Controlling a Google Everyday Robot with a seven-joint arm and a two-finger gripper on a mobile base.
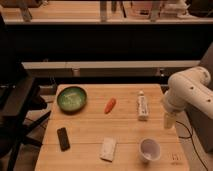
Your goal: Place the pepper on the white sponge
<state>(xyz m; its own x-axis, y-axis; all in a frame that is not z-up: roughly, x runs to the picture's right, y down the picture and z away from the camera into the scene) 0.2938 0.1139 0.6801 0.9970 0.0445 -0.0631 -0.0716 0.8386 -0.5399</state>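
The pepper (110, 105), small, orange-red and tapered, lies on the wooden table (90, 132) near its middle back. The white sponge (108, 148), a small flat white pad, lies near the front edge, below the pepper. My gripper (169, 121) hangs at the end of the white arm (187, 90) over the table's right edge, well to the right of the pepper and apart from both things.
A green bowl (71, 98) stands at the back left. A white labelled tube (143, 106) lies at the back right, close to my gripper. A white cup (149, 149) stands at the front right. A black phone-like slab (63, 138) lies at the front left. A dark chair (17, 110) stands left of the table.
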